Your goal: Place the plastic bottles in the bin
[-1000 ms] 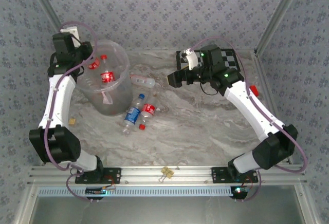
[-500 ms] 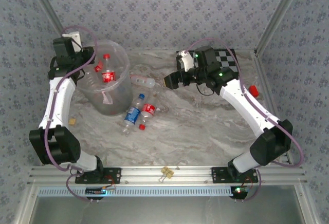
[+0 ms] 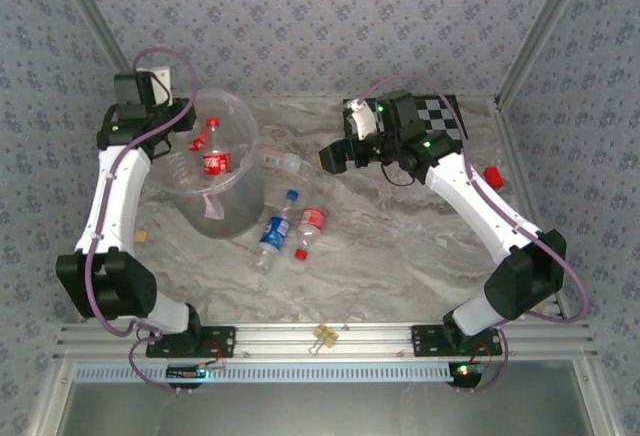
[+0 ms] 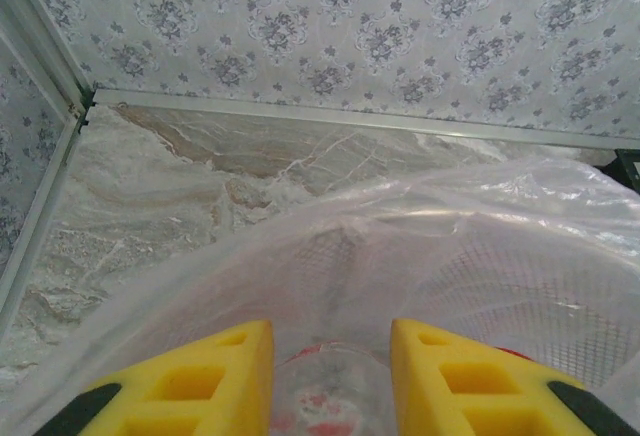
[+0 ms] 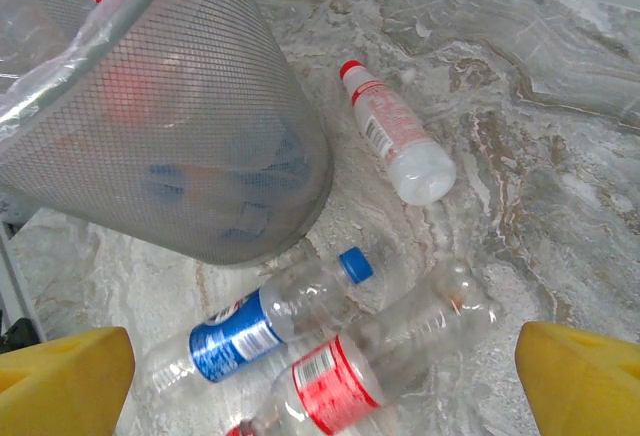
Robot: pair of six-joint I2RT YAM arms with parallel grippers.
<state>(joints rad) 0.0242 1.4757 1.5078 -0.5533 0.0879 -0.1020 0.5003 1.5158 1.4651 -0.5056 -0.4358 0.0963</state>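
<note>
Marble-look tabletop (image 3: pixel 400 246), floral wallpaper (image 3: pixel 330 26); L jaws grip bottle (image 4: pixel 325 401), R jaws wide.

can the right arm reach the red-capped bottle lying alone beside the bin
Probably yes: the open right claw hangs close to that bottle, with nothing but bare table between them.

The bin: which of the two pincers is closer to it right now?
Left. The left pincer hangs over the bin's rim, gripping a plastic bottle; the right pincer is off to the bin's right, open above the table.
</note>
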